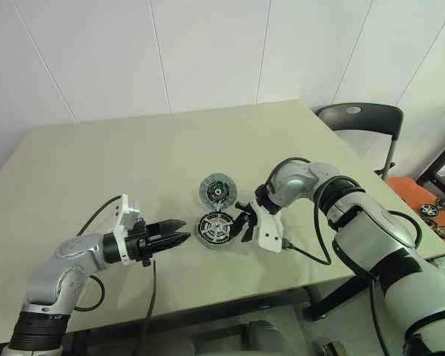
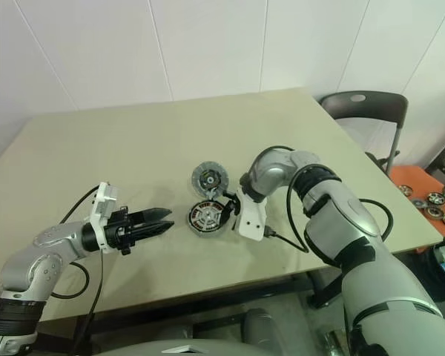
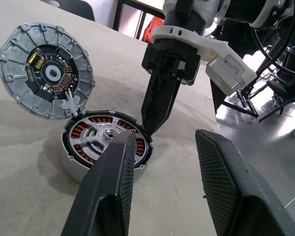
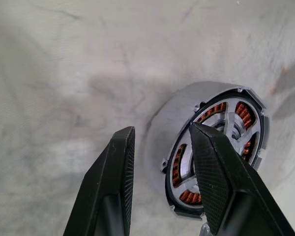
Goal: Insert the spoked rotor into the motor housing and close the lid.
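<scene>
Beige table [image 1: 96,163]: spoked rotor [image 1: 215,226] in motor housing [image 1: 205,239]; both pincers spread, empty.

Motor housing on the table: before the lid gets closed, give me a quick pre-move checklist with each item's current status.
1. Spoked rotor seated in the motor housing, copper windings showing between its spokes: ok.
2. Lid closed: not ok; it stands open, tilted up at the housing's far edge.
3. Right hand away from the housing: not ok; its fingers are at the rim.
4. Left hand away from the housing: ok; open, empty, beside it.
5. Lid hinged to the housing: cannot tell.
</scene>
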{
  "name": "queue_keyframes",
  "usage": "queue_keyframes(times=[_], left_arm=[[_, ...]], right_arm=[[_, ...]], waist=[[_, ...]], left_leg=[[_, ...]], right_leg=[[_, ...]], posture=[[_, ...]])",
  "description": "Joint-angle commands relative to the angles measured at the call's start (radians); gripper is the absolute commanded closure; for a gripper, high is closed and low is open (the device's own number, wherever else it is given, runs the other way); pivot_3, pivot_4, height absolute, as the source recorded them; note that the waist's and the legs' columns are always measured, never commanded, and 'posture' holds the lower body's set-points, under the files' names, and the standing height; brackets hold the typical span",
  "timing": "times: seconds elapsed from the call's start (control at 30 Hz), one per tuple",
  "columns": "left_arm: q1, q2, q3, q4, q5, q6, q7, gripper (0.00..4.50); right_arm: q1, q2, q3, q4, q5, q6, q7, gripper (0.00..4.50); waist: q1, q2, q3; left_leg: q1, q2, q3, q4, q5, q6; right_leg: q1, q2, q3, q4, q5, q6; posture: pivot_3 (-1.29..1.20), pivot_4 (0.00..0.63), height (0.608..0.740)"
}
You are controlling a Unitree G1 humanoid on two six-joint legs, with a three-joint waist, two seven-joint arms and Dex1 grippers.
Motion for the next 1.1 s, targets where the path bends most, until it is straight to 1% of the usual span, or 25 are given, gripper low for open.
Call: queue_keyframes(times=[0.03,0.2,0.43,0.63,0.73,0.83,1.1], left_arm=[[-0.001,0.0,0.019,-0.034,-0.027,-0.004,-0.004,2.41],[0.008,0.0,0.02,-0.032,-0.025,-0.008,-0.008,2.41],[0.009,-0.001,0.02,-0.027,-0.024,-0.012,-0.011,2.41],[0.007,-0.002,0.019,-0.017,-0.02,-0.017,-0.017,2.41],[0.005,-0.002,0.019,-0.014,-0.019,-0.018,-0.019,2.41],[0.004,-0.002,0.02,-0.01,-0.019,-0.019,-0.021,2.41],[0.005,-0.008,0.017,-0.004,-0.014,-0.025,-0.023,2.41]], right_arm=[[-0.046,0.014,-0.011,0.022,-0.04,0.046,-0.051,2.63],[-0.066,0.017,-0.01,0.045,-0.072,0.058,-0.085,2.63],[-0.077,0.018,-0.013,0.055,-0.078,0.066,-0.075,2.63],[-0.076,0.025,-0.023,0.043,-0.049,0.038,-0.059,2.63],[-0.077,0.03,-0.027,0.041,-0.038,0.039,-0.049,3.22],[-0.073,0.028,-0.027,0.036,-0.029,0.039,-0.035,4.08],[-0.067,0.022,-0.024,0.033,-0.039,0.041,-0.052,4.08]], waist=[[0.0,0.0,0.0],[0.001,0.0,0.0],[-0.001,0.0,0.0],[0.0,0.0,0.0],[-0.001,0.0,0.0],[-0.006,0.0,0.0],[-0.011,0.0,0.0]], left_leg=[[0.0,0.0,0.0,0.0,0.0,0.0],[0.001,0.0,0.0,0.001,0.001,-0.001],[0.001,0.0,0.0,0.004,0.001,-0.001],[0.0,0.0,0.0,0.005,0.001,-0.001],[0.0,0.0,0.0,0.005,0.001,-0.001],[0.0,0.0,0.0,0.005,0.001,-0.001],[0.0,0.0,-0.001,0.004,0.001,-0.001]], right_leg=[[0.0,0.0,0.0,0.001,0.0,0.0],[0.0,0.0,0.0,0.002,0.0,0.0],[0.001,0.0,0.0,0.003,0.0,0.0],[0.001,0.0,0.0,0.003,0.0,0.0],[0.001,0.0,0.0,0.003,0.0,0.0],[0.001,0.0,0.0,0.004,0.0,0.0],[0.001,0.001,0.0,0.003,0.0,0.0]], posture=[[0.0,0.0,0.74],[0.0,0.0,0.74],[0.0,0.0,0.74],[0.0,0.0,0.74],[0.0,0.0,0.74],[0.0,0.0,0.74],[0.0,0.0,0.74]])
